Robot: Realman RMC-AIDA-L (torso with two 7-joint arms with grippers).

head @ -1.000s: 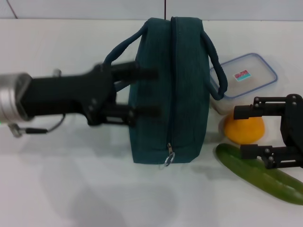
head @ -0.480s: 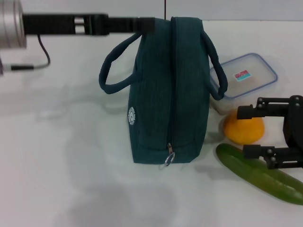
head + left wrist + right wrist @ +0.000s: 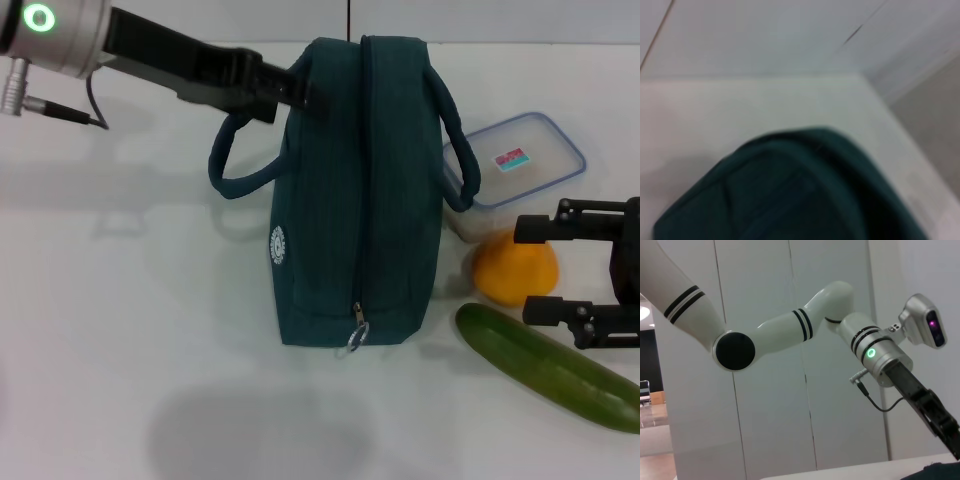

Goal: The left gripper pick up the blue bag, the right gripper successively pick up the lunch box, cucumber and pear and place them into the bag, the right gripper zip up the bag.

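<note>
1. While the bag sat zipped shut on the table, the left end effector (image 3: pixel 300 92) reached in from the far left and its tips met the top far corner of the blue bag (image 3: pixel 360 190), beside the root of the near handle; its fingers were wide apart, though they lay edge-on against the dark fabric.
2. Over on the right, the right end effector (image 3: pixel 535 270) hung high with its two fingers apart, over the pear (image 3: pixel 515 270) without pressing it, and well above the cucumber (image 3: pixel 550 370).
3. Behind the pear lay the lunch box (image 3: pixel 520 165), touching or nearly touching the bag's right handle loop.
4. By my reading, the first step was in hand: the left arm going for the bag, with nothing packed yet.
5. Next, the left fingers would need to close on a handle or the top edge, and the zipper, whose ring pull (image 3: pixel 357 338) faced the robot, would have to be opened before anything went in.
6. The left wrist view showed only a blurred curve of the bag's fabric and none of its own fingers; the right wrist view looked at the left arm, with just a sliver of bag in its corner.
7. The cucumber's far end ran off the picture's right edge.
</note>
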